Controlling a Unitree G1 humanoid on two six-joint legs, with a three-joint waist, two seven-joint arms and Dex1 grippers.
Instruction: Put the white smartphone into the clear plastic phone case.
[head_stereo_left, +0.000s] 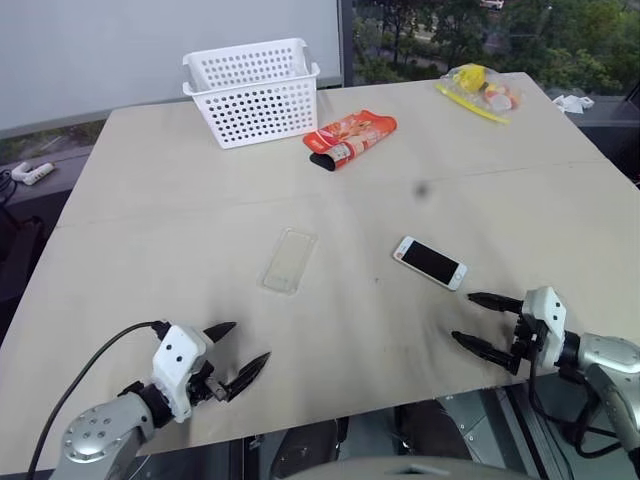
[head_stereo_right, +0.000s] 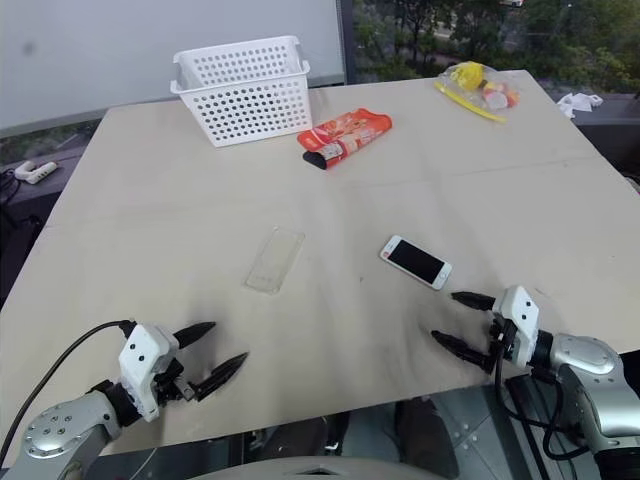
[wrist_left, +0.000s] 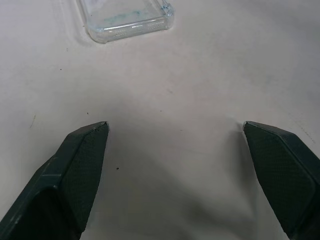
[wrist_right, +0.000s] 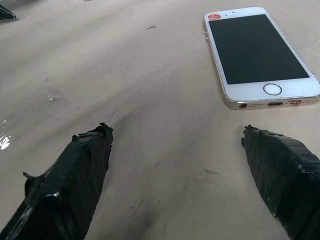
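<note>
On the far right of the table, a clear bag (head_stereo_left: 480, 90) holds yellow and red items too small to identify. The wrapper print on the red packet (head_stereo_left: 350, 139) is unreadable. In the left wrist view, the clear phone case (wrist_left: 127, 19) is cut off by the frame edge.

The counter (head_stereo_left: 200, 210) is pale beige with faint dark smudges. The smartphone (wrist_right: 260, 52) has a black screen, white bezels, a silvery edge and a small red sticker at its top corner. The phone case (head_stereo_left: 289, 260) is clear, nearly colourless, with a faint bluish-green tint inside. The basket (head_stereo_left: 253, 90) is white, perforated with rows of round holes. The snack packet (head_stereo_left: 349, 138) is red-orange with a black end. Both end effectors have black fingers (wrist_left: 75, 170) on white housings.
</note>
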